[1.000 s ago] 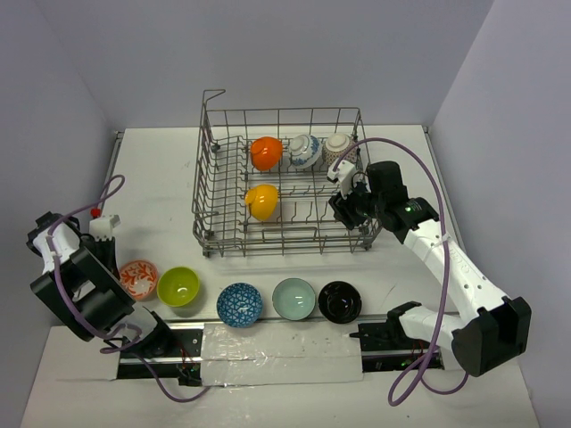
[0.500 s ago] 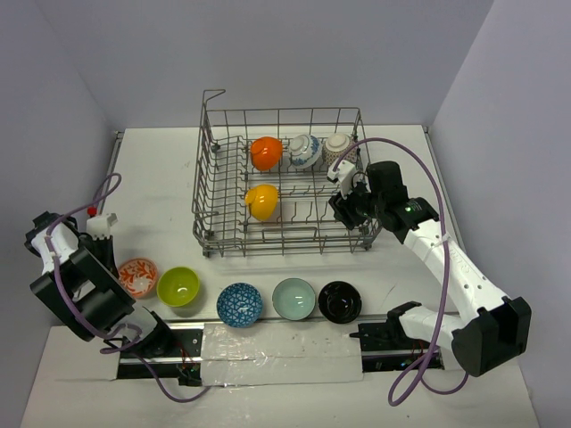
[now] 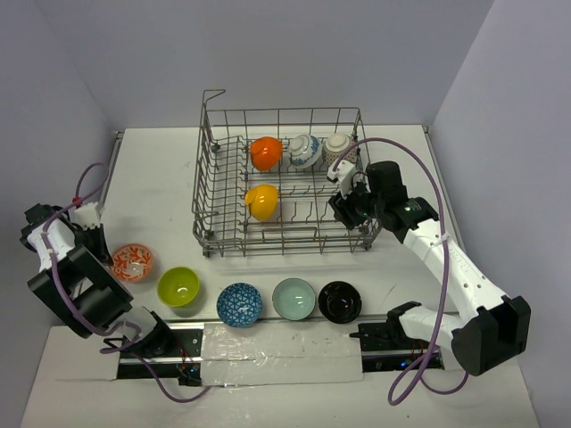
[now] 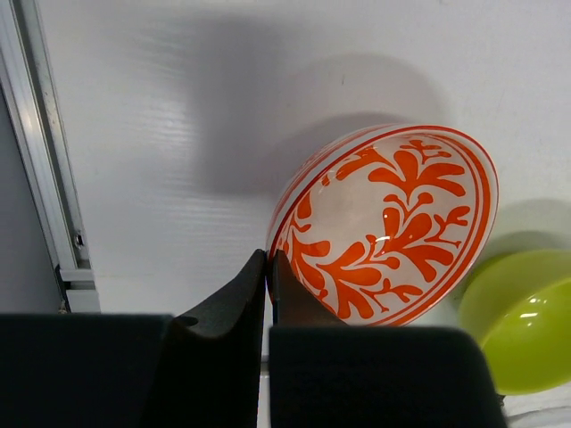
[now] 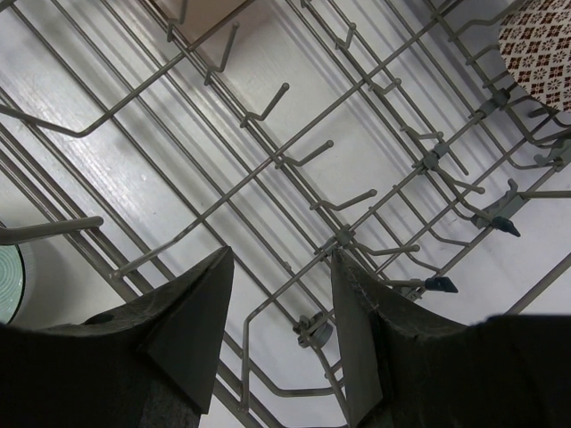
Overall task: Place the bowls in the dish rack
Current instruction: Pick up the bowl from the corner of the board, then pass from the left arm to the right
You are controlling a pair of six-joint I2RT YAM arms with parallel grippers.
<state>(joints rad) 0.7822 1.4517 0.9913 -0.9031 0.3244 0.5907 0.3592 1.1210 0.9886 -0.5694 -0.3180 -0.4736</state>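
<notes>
We see a white desk (image 3: 152, 178) carrying everything, with the rack (image 3: 205, 178) standing at its far middle. The right arm (image 3: 446, 259) reaches from the near right corner up to the rack's right end, and the left arm (image 3: 67, 285) bends over the desk's left edge. Four bowls stand on edge among the rack's tines: the orange bowl (image 3: 266, 152), the blue-and-white bowl (image 3: 303, 151) and the white bowl (image 3: 338, 147) are side by side in the far row, and the yellow bowl (image 3: 261, 201) is alone in the nearer row, in front of the orange one. Four more sit upright in a line on the desk between the rack and the arm bases: from left to right, the lime bowl (image 3: 178, 286), blue bowl (image 3: 239, 304), teal bowl (image 3: 293, 299) and black bowl (image 3: 340, 301). The red bowl (image 4: 393, 223) is just left of the lime one, tilted, and we cannot tell whether it touches the desk. The left gripper (image 4: 269, 263) is pinching this bowl's rim, its fingers pressed together on the thin edge. The right gripper (image 5: 281, 259) hangs over the tines by the rack's right wall, its fingers spread with nothing between them
</notes>
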